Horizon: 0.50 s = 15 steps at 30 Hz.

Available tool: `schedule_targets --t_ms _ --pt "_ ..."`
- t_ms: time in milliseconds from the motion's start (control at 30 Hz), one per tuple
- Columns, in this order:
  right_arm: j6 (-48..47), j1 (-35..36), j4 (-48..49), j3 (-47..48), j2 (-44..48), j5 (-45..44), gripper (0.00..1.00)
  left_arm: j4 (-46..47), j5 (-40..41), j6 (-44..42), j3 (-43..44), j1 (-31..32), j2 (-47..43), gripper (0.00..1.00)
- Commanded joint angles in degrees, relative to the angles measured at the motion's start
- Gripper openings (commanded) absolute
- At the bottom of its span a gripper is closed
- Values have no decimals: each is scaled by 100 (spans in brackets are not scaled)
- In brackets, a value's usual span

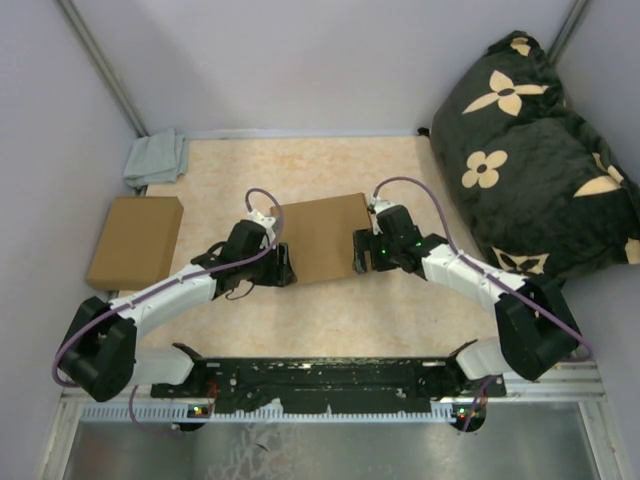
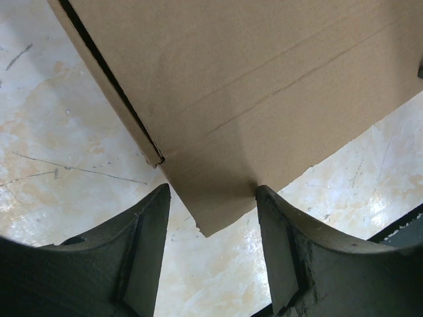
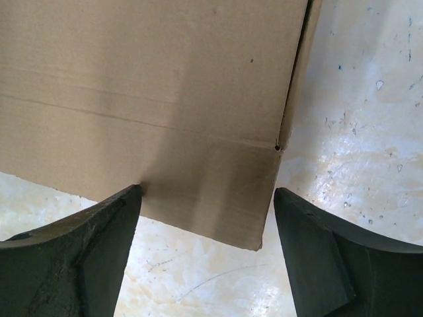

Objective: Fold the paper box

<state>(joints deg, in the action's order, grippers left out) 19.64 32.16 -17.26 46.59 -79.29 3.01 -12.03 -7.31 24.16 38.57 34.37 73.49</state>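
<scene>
So the table [image 1: 400, 310] is beige, and there's a big black flowered cushion [image 1: 530, 150] way out past the right gripper [image 1: 360, 250]. The paper box [image 1: 320, 238] sits right between the two grippers, with its near edge poking in between each set of fingers.

Both sets of fingers are spread wide and not pinching anything. In the left wrist view the left gripper [image 2: 211, 191] has a corner of the flap between its tips, and the card just touches the right-hand finger [image 2: 291, 251].

A plain cardboard box [image 1: 135, 240] and a grey cloth [image 1: 155, 158] lie well outside the left fingers.

Progress-wise I'd say partway: it looks folded over with the creases showing, but that near flap isn't tucked in or closed yet.
</scene>
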Motion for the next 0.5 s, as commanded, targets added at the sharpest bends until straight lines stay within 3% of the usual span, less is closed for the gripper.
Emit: schedule_targets --t_ms 0,467 --pt "59 53 248 -189 187 -180 82 -19 133 -71 168 20 -59 61" --pt "200 58 261 -577 643 -335 77 -70 244 -61 76 18 -78 61"
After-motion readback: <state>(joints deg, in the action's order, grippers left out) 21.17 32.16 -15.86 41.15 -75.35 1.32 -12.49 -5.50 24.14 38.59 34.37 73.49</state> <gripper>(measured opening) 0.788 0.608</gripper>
